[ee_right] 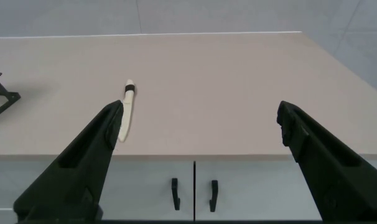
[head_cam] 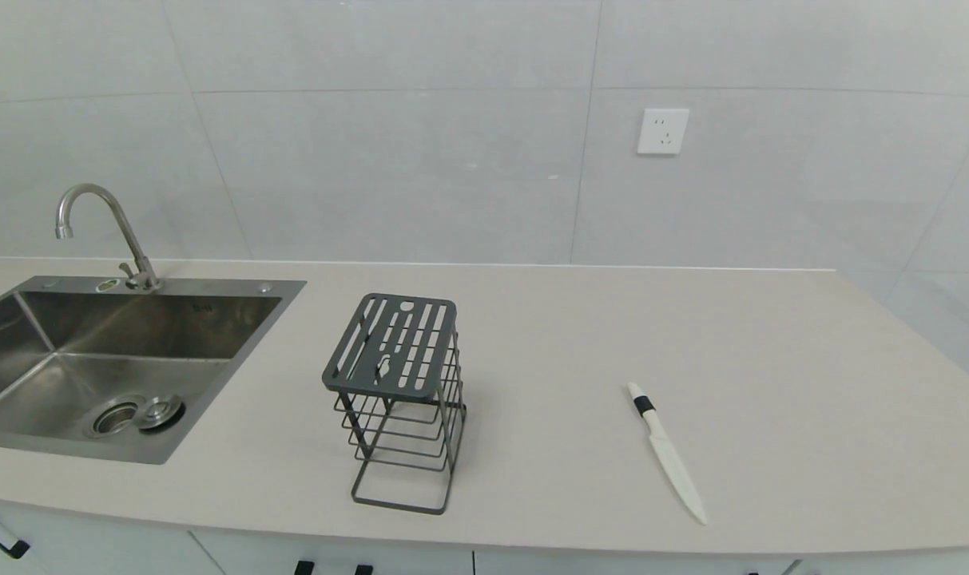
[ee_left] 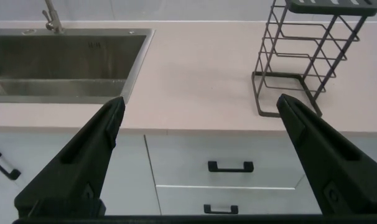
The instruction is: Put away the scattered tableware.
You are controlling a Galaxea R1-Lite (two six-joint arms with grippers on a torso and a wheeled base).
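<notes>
The left gripper [ee_left: 201, 102] and right gripper [ee_right: 201, 107] hang wide open and empty off the near edge of the counter [head_cam: 772, 359]; the white knife [head_cam: 666, 451] lies flat there, right of the wire rack [head_cam: 396, 399], untouched

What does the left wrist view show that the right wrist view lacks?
Left wrist view: a stainless steel sink with curved metal tap, black drawer handles. Right wrist view: a white knife with black band, two upright black cupboard handles. Both: the pale countertop, the dark wire rack (a mere corner in the right wrist view), plus an open tool: left tool, right tool.
</notes>
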